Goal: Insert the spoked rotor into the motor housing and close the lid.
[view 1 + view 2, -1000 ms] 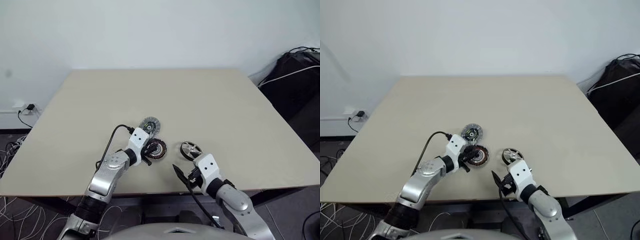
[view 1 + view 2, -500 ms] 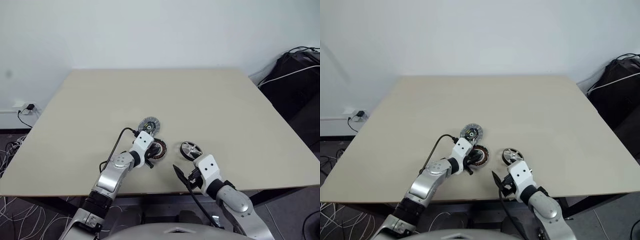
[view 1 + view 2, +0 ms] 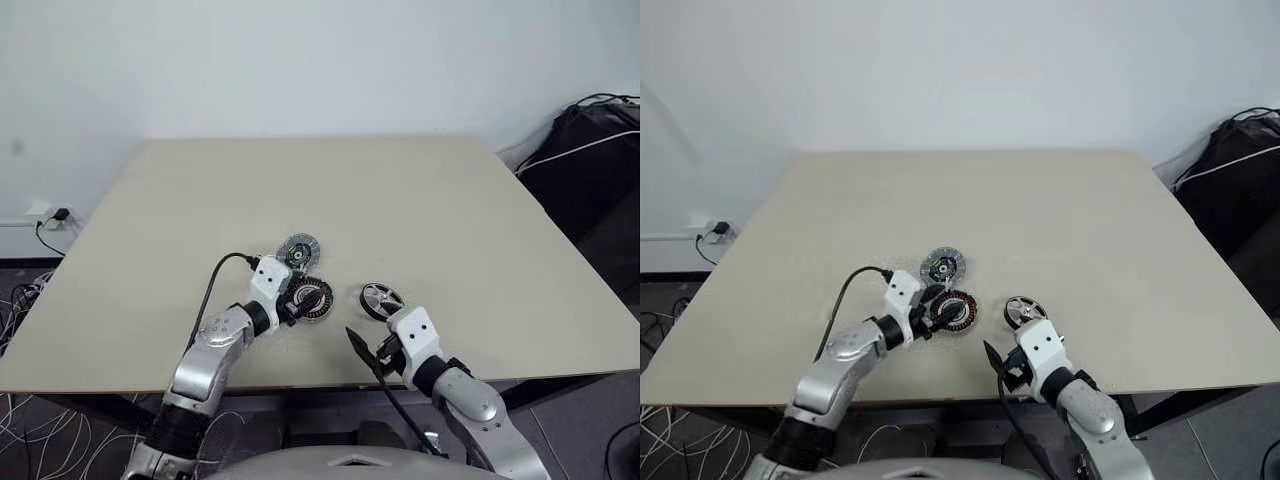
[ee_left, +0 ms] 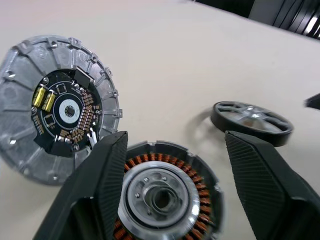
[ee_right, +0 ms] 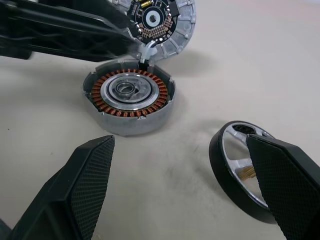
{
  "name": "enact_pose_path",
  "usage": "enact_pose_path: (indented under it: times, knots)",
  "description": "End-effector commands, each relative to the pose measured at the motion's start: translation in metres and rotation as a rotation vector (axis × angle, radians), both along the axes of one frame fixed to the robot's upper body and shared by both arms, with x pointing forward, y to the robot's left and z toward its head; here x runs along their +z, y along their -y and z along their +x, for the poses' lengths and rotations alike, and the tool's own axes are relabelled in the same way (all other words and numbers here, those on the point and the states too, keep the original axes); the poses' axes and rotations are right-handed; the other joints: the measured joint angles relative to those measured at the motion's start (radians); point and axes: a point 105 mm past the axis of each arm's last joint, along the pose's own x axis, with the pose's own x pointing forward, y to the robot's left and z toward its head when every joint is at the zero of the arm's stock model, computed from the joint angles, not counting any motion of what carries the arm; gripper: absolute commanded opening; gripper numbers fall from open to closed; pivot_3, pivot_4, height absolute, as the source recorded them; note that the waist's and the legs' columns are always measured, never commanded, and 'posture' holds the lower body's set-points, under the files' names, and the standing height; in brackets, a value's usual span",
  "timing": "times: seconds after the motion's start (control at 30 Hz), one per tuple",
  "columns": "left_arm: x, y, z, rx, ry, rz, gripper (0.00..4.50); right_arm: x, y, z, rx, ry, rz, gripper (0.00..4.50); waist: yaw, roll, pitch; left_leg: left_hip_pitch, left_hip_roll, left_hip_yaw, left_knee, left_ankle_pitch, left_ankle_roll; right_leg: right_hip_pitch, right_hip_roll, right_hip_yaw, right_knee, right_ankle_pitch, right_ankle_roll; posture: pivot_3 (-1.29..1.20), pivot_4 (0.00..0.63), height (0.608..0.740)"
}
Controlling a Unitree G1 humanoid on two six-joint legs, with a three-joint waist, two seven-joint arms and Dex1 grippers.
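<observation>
Even, diffuse overhead light falls on the counter (image 3: 420, 200), casting soft, short shadows. Head views are sharp; the lid (image 4: 55, 107) shows mild glare. The near fingers (image 4: 260, 185) in the wrist views are softly blurred.

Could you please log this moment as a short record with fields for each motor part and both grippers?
surface: beige table
motor housing: on the table, copper windings facing up, nothing inserted
lid: tilted up beside the housing on its far side, green-and-yellow face up
spoked rotor: on the table to the housing's right, apart from it
left gripper: open, fingers either side of the housing, holding nothing
right gripper: open, empty, the rotor just ahead of one finger
task state: rotor not inserted, lid off
</observation>
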Motion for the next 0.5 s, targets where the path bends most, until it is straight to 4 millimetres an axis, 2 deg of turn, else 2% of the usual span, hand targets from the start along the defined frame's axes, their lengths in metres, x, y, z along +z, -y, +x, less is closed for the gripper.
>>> enact_pose_path:
  times: [0.03,0.23,0.3,0.37,0.4,0.43,0.5]
  knots:
    - [0.027,-0.005,-0.007,-0.014,0.081,-0.078,2.05,0.011,-0.001,0.005,0.008,0.044,0.009,4.50,0.000,0.000,0.000,0.000,0.000,0.000,0.000,0.000,0.000,0.000,0.000,0.000,0.000,0.000,0.000,0.00,0.000,0.740]
    - [0.017,-0.046,-0.016,0.173,0.046,-0.096,0.09,0.006,0.001,0.015,-0.050,0.017,0.000,4.50,-0.004,0.000,0.000,0.000,0.001,0.000,-0.001,0.000,0.000,0.000,-0.002,0.000,0.000,0.000,-0.001,0.00,0.000,0.740]
    - [0.013,-0.055,-0.020,0.217,0.054,-0.089,0.02,0.006,0.001,0.022,-0.082,0.009,0.008,4.50,-0.003,0.000,0.000,0.000,0.001,0.000,-0.001,0.000,0.000,0.000,-0.002,0.000,0.000,0.000,-0.001,0.00,0.000,0.740]
    - [0.004,-0.060,-0.028,0.209,0.082,-0.008,0.02,0.008,-0.006,0.026,-0.069,-0.005,0.028,4.50,-0.003,0.000,0.001,0.000,0.001,0.000,0.000,0.000,0.000,0.000,-0.002,0.001,0.000,0.000,-0.001,0.00,0.000,0.740]
    - [0.001,-0.060,-0.033,0.187,0.093,0.021,0.00,0.009,-0.010,0.028,-0.056,-0.010,0.034,4.10,-0.002,0.000,0.001,0.000,0.000,0.000,0.000,0.000,0.000,0.000,-0.002,0.001,0.000,0.000,-0.001,0.00,0.000,0.740]
    - [-0.003,-0.060,-0.038,0.162,0.085,0.028,0.00,0.010,-0.016,0.030,-0.033,-0.018,0.042,3.95,-0.002,0.001,0.001,0.000,0.000,0.000,-0.001,0.000,0.000,0.000,-0.002,0.001,0.000,0.000,-0.001,0.00,0.000,0.740]
    - [-0.010,-0.060,-0.048,0.112,0.083,0.074,0.00,0.010,-0.026,0.034,0.006,-0.033,0.043,3.34,-0.004,0.001,0.001,0.000,0.000,0.001,-0.001,0.000,0.000,0.000,-0.002,0.001,0.000,-0.001,-0.001,0.00,0.000,0.740]
